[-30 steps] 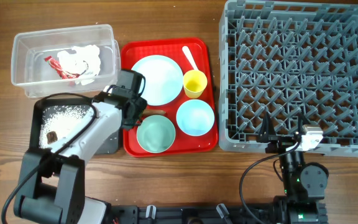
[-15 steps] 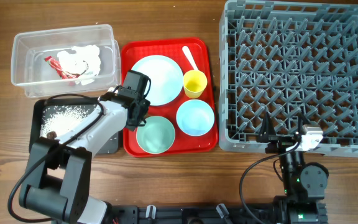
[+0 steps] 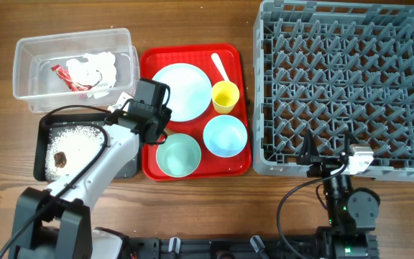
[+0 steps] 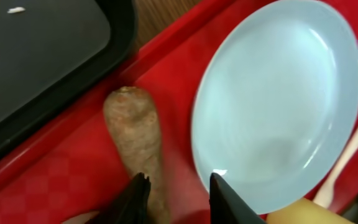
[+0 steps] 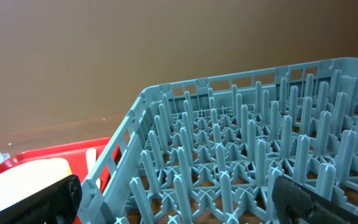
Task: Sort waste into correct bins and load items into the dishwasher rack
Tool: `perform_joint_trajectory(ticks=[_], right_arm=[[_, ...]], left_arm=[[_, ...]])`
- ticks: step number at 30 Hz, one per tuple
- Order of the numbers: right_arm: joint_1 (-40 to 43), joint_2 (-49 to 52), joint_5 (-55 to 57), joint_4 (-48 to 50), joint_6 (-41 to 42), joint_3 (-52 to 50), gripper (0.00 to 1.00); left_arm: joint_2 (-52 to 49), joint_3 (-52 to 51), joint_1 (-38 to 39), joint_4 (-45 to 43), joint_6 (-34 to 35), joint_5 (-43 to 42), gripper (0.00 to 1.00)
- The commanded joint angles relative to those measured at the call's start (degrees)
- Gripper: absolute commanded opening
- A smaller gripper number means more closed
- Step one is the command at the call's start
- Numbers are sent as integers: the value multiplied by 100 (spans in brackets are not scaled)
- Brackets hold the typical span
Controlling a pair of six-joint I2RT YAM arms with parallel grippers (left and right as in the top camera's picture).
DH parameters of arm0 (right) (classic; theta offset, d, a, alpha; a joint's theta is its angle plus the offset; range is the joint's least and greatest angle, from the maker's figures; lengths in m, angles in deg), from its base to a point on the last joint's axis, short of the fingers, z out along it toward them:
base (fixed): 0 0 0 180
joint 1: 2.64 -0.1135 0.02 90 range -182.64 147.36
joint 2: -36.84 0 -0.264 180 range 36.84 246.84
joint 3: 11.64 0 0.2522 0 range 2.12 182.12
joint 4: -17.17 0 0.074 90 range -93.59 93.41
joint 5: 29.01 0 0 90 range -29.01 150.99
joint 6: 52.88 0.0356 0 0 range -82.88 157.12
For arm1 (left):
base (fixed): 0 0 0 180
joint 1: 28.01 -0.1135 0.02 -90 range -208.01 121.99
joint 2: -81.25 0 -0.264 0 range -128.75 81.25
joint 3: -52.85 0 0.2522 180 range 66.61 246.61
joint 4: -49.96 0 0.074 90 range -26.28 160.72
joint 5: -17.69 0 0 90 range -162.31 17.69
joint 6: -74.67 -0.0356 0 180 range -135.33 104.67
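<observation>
We look down the left gripper (image 4: pixel 179 179) from its wrist camera. Its two dark fingers (image 4: pixel 138 199) stand partly apart, with a gap between them wider than the brown carrot-like stick (image 4: pixel 134 127). They are not clamped on it. The stick lies flat on the red serving tray (image 4: pixel 73 168), between the black tray (image 4: pixel 42 50) and the round pale blue plate (image 4: pixel 278 106). Its near end runs into the gap, close against one finger and apart from the other. That other finger sits just beside the plate's rim. The white plastic spoon (image 4: pixel 353 149) lies beyond the plate.

From overhead, we see this gripper over the left side of the red tray. Two pale blue bowls (image 3: pixel 179 155) and the small yellow cup (image 3: pixel 225 97) also rest on that tray. The black tray holds loose white rice grains (image 3: pixel 77 137) and a small brown chunk (image 3: pixel 61 158). The clear tub (image 3: pixel 27 79) holds the red wrapper (image 3: pixel 67 78) and crumpled white tissue (image 3: pixel 92 70).

The right gripper (image 5: pixel 182 205) has its fingers wide apart and holds nothing. It is at the near edge of the grey dishwasher rack (image 3: pixel 343 86).
</observation>
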Motion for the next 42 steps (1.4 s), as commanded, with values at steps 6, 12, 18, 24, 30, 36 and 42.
perform_joint_trajectory(ticks=[6,12,18,24,30,36,42], right_arm=[[28,-26,-90,13,42,-9,100],[28,-26,-87,13,42,-9,100],[28,-26,-87,13,44,-9,100],[28,-26,-87,13,42,-9,100],[28,-26,-90,13,42,-9,100],[28,-26,-87,13,39,-9,100],[28,-26,-90,13,42,-9,100]], left_arm=[[-739,-46,-11,83,155,260,50],[-1032,-46,17,-63,151,264,43],[-1239,-44,11,-138,151,271,27],[-549,-44,4,-175,146,223,17],[271,-44,-31,-197,146,393,19],[1121,-44,-1132,404,83,592,23],[938,-46,-2531,1349,-649,1196,22]])
